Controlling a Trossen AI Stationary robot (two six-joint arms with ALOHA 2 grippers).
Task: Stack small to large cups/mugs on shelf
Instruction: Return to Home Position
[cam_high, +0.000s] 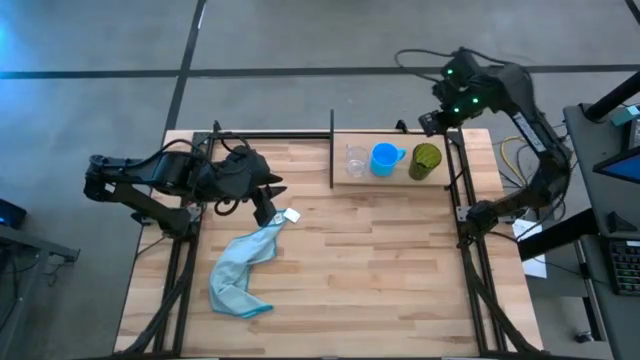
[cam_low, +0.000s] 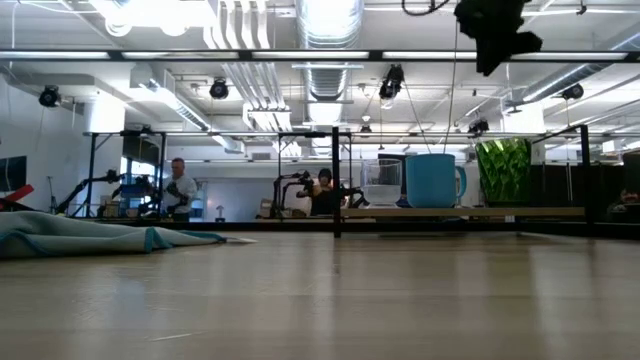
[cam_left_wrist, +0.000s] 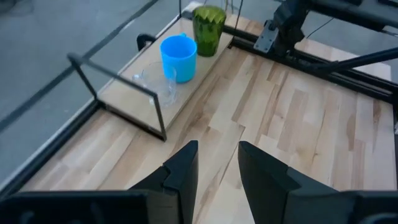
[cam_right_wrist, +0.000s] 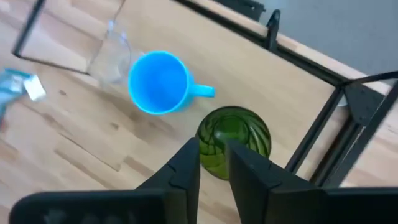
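Three cups stand upright in a row on the pale shelf board (cam_high: 400, 180) at the table's far side: a clear cup (cam_high: 356, 160), a blue mug (cam_high: 385, 158) with its handle toward the green cup (cam_high: 427, 160). My right gripper (cam_right_wrist: 213, 163) hangs high above the green cup (cam_right_wrist: 234, 140), open by a narrow gap and empty; it also shows in the high view (cam_high: 437, 121) and the low view (cam_low: 497, 40). My left gripper (cam_high: 270, 198) hovers over the table's left half near the cloth's far end, open and empty (cam_left_wrist: 217, 167).
A light blue cloth (cam_high: 243, 268) lies crumpled on the table's left half, a white tag (cam_high: 291, 214) at its far end. Thin black rods (cam_high: 331, 148) frame the shelf. Bare planks lie between cloth and shelf. People show in the room behind (cam_low: 181, 188).
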